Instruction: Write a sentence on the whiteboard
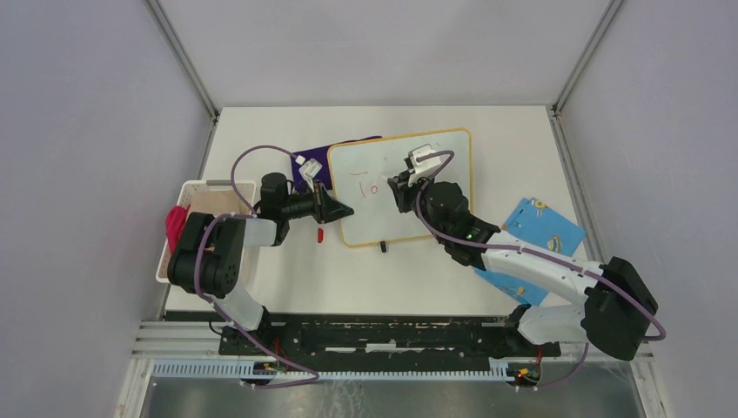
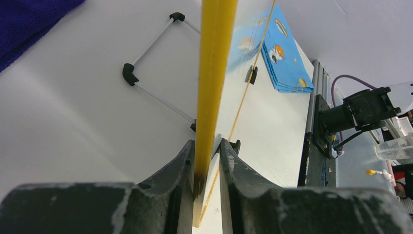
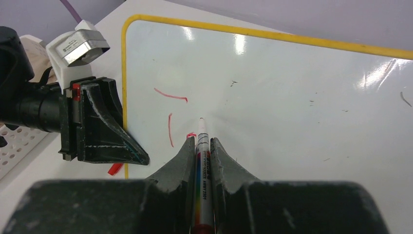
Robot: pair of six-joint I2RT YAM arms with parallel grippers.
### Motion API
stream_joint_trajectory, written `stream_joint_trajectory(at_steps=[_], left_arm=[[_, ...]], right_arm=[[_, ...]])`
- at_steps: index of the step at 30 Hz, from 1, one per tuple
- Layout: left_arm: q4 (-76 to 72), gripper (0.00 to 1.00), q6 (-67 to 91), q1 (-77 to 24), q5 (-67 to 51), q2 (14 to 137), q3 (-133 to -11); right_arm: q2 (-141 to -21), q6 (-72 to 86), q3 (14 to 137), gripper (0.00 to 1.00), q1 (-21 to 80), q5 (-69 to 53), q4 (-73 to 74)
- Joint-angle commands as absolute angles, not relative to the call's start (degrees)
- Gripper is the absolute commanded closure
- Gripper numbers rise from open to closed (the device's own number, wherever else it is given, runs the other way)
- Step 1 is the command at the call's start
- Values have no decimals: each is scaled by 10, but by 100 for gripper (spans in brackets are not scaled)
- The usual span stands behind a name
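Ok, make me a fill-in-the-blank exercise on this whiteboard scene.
The right gripper holds a marker; the strokes beside its tip are ____.
The left gripper clamps the ____ frame of the whiteboard.
In the top view, the blue patterned cloth lies to the whiteboard's ____.
Missing: red; yellow; right.

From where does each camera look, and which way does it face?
Top external: above, behind the robot, looking down; left arm and right arm show.
Left wrist: on the left gripper, facing along the whiteboard edge it clamps, toward the blue cloth.
Right wrist: on the right gripper, facing down its marker at the red strokes.
Shared: top external and right wrist show the left gripper and strokes.
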State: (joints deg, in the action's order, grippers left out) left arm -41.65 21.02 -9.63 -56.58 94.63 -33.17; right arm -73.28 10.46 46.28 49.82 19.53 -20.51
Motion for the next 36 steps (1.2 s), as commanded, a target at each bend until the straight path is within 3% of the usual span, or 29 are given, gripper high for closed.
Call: stream_joint_trajectory(at_steps=[1,15,36], left_arm=[[-371,98,164,-98,-493,946,-337],[-369,98,163,-98,-493,948,-338],[-367,98,162,-98,-492,949,-339]], right_arm=[[-730,104,480,100,484,197,-219],[-766,110,504,100,480,195,-208],[-743,120,437,100,480,196,-201]])
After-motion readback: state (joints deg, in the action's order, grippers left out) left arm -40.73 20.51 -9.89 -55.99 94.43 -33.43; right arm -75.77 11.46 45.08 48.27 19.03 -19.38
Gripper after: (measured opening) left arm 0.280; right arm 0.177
